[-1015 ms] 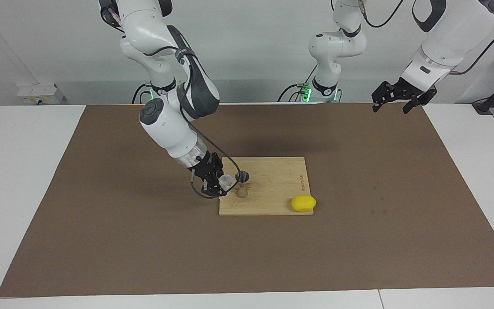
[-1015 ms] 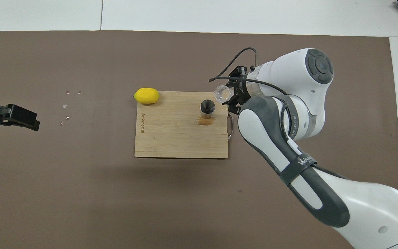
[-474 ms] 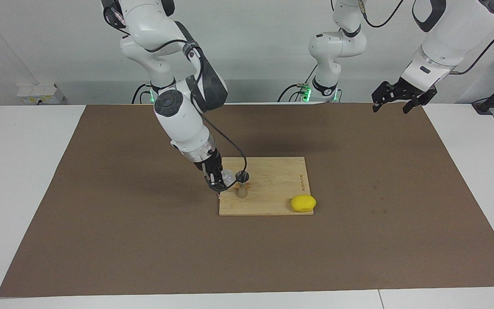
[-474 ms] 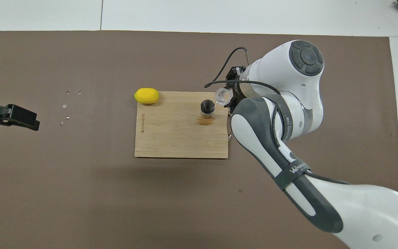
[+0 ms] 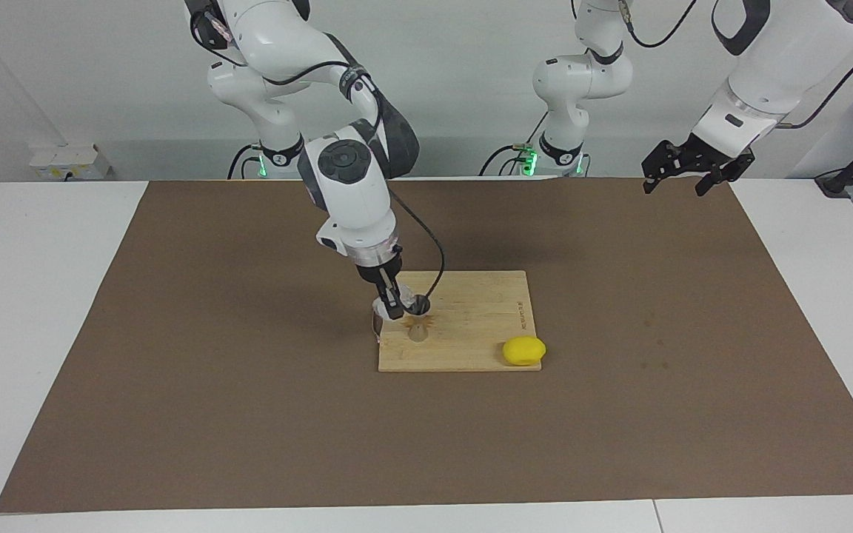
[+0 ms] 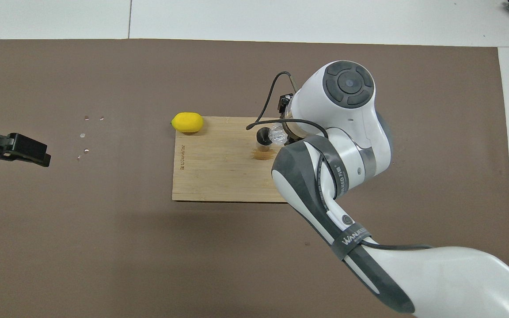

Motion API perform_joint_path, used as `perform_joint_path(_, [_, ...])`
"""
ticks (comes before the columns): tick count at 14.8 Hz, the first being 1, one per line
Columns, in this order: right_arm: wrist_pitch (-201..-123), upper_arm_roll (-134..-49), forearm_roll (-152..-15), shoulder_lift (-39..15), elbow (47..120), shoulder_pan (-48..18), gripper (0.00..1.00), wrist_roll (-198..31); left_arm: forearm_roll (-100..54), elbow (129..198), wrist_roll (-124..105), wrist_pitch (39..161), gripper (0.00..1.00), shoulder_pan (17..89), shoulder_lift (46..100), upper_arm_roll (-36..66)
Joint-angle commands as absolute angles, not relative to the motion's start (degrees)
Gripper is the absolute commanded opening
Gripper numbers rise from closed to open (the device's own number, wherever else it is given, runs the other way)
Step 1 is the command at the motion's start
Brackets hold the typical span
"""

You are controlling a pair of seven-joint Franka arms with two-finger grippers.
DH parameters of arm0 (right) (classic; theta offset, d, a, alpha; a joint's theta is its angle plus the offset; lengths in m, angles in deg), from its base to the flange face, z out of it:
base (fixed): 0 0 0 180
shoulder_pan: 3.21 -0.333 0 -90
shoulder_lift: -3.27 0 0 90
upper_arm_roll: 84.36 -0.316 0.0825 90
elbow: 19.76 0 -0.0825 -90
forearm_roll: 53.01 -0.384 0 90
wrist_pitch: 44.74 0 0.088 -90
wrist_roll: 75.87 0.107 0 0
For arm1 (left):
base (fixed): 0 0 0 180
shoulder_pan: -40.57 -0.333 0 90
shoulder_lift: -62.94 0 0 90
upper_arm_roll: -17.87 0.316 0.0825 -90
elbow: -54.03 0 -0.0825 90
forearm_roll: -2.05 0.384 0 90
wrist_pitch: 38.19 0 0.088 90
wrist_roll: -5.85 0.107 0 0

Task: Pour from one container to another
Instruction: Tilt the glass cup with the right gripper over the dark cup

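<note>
My right gripper [image 5: 394,306] is shut on the small clear glass cup [image 5: 383,303] and holds it tipped on its side, its mouth against the rim of the silver hourglass jigger [image 5: 417,320]. The jigger stands upright on the wooden cutting board [image 5: 471,333], near the edge toward the right arm's end. In the overhead view the cup [image 6: 276,134] lies right beside the jigger's dark mouth [image 6: 263,136], and the right wrist hides the fingers. My left gripper [image 5: 682,174] hangs open and empty, waiting above the mat's corner at the left arm's end.
A yellow lemon [image 5: 523,350] lies at the board's corner farthest from the robots, toward the left arm's end. A dark wet stain [image 6: 263,154] marks the board beside the jigger. Small bits [image 6: 84,132] dot the brown mat [image 6: 104,221] near the left gripper [image 6: 16,149].
The right arm has shifted a little and turned its wrist, bringing the cup from close beside the jigger up to its rim and tipping it. The left arm has not moved.
</note>
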State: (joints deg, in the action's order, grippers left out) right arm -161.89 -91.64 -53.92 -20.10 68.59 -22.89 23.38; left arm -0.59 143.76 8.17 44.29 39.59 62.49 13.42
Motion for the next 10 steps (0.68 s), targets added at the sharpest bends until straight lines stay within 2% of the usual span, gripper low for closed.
perform_joint_path(1, [-159.9, -91.7, -50.7, -21.9, 65.0, -23.6, 0.0, 23.5, 0.3, 145.3, 8.6, 45.0, 1.0, 39.7, 61.4, 13.6])
perform_joint_path(10, [-159.8, -91.8, -44.1, -22.5, 63.3, -25.2, 0.0, 23.4, 0.3, 145.3, 8.6, 45.0, 1.0, 39.7, 61.4, 13.6])
